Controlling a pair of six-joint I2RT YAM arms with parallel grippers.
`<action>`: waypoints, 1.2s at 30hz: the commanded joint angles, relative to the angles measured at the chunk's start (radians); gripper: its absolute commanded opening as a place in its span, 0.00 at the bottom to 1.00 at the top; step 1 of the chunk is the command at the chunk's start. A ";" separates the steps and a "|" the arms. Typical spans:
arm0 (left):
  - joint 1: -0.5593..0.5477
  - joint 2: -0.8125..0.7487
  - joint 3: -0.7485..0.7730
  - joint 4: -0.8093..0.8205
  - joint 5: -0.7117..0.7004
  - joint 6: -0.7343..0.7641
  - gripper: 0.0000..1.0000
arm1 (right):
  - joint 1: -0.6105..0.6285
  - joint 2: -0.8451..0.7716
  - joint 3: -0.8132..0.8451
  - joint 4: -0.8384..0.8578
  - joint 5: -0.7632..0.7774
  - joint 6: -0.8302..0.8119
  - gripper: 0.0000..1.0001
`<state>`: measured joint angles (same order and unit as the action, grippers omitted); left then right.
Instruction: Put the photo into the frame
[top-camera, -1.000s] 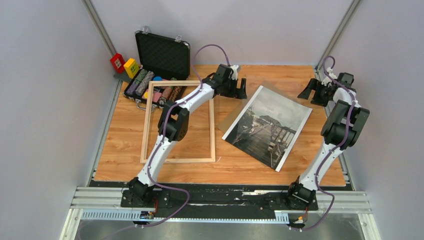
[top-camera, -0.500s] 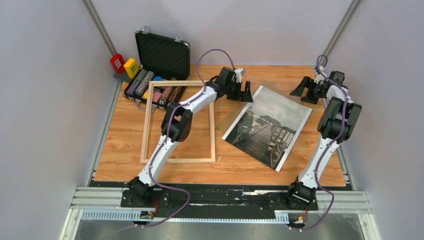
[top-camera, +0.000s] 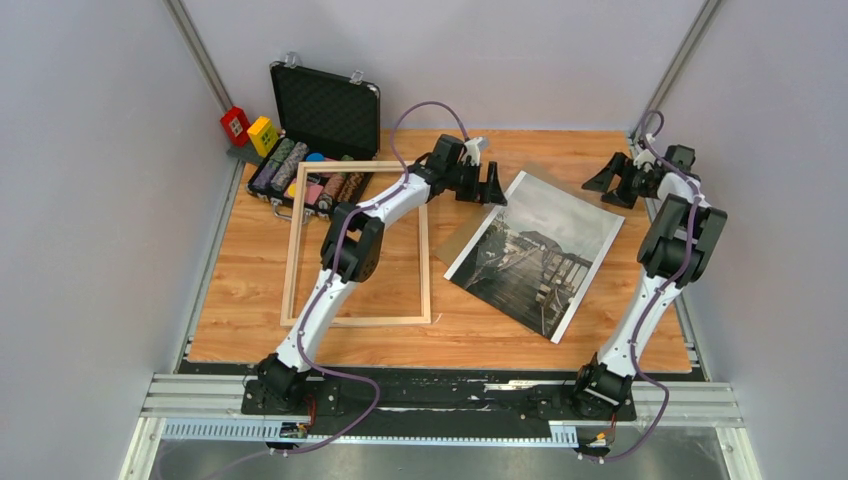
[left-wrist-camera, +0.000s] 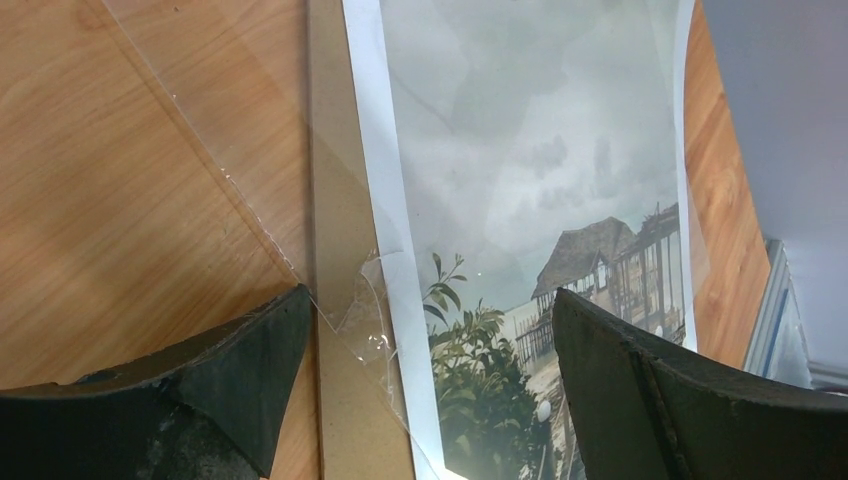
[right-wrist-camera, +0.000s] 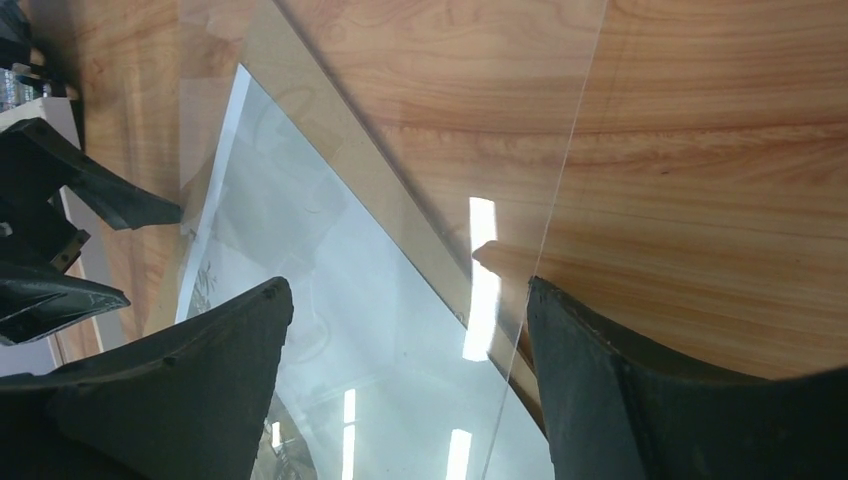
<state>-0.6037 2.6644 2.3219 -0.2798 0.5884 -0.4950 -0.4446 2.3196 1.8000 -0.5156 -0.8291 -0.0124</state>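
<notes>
The photo (top-camera: 535, 255), a grey pier scene with a white border, lies tilted on the table right of centre. In the left wrist view the photo (left-wrist-camera: 530, 150) rests on a brown backing board (left-wrist-camera: 335, 200) with a clear pane (left-wrist-camera: 220, 170) over it. The pale wooden frame (top-camera: 293, 250) lies flat to the left, with part of a black case showing inside its far left corner. My left gripper (top-camera: 490, 185) hovers open over the photo's far left corner, nothing between its fingers (left-wrist-camera: 230, 370). My right gripper (top-camera: 610, 180) stands open near the photo's far right corner, above the pane's edge (right-wrist-camera: 570, 180).
An open black case (top-camera: 325, 110) with foam lining stands at the back left, with rolls and coloured items in its lower half. A red block (top-camera: 236, 124) and a yellow block (top-camera: 263, 133) sit beside it. Enclosure walls stand close on both sides.
My left gripper has slid right, toward the photo's far left corner. My right gripper has swung left from the back right corner toward the photo. Photo and frame have not moved.
</notes>
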 joint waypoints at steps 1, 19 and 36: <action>-0.027 -0.004 -0.059 -0.022 0.061 -0.014 0.99 | 0.014 -0.052 -0.007 -0.016 -0.204 0.026 0.82; -0.002 -0.072 -0.151 -0.011 0.085 0.026 0.98 | -0.016 -0.215 -0.183 -0.048 -0.486 -0.125 0.58; -0.001 -0.115 -0.191 0.001 0.099 0.029 0.97 | -0.009 -0.248 -0.289 -0.110 -0.498 -0.165 0.25</action>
<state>-0.5880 2.5824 2.1548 -0.2054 0.6636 -0.4667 -0.4648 2.1357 1.4967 -0.6353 -1.2755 -0.1665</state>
